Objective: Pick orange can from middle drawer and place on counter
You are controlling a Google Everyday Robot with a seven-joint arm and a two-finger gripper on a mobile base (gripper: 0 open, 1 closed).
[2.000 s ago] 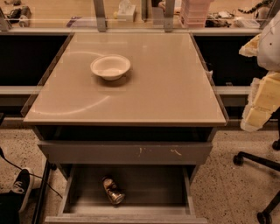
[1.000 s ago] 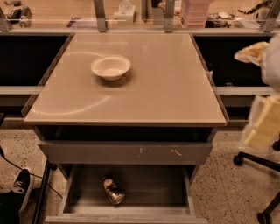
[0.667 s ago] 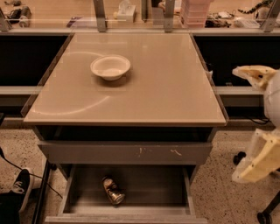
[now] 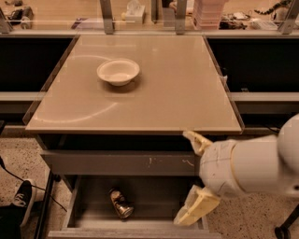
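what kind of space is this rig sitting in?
Probably an office or lab test bay: speckled floor, a cluttered desk behind the counter, a rolling chair base at right. The gripper, open, hovers at the right of the open drawer, which has the can in it.

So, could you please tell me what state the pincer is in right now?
Pincer: open, holding nothing, over the right side of the middle drawer; the orange can lies apart on its floor.

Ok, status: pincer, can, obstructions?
Pincer open, empty, at right front of the shallow grey metal drawer. Small dark orange-brown can lies on drawer floor, left of it, untouched. Nothing between them.
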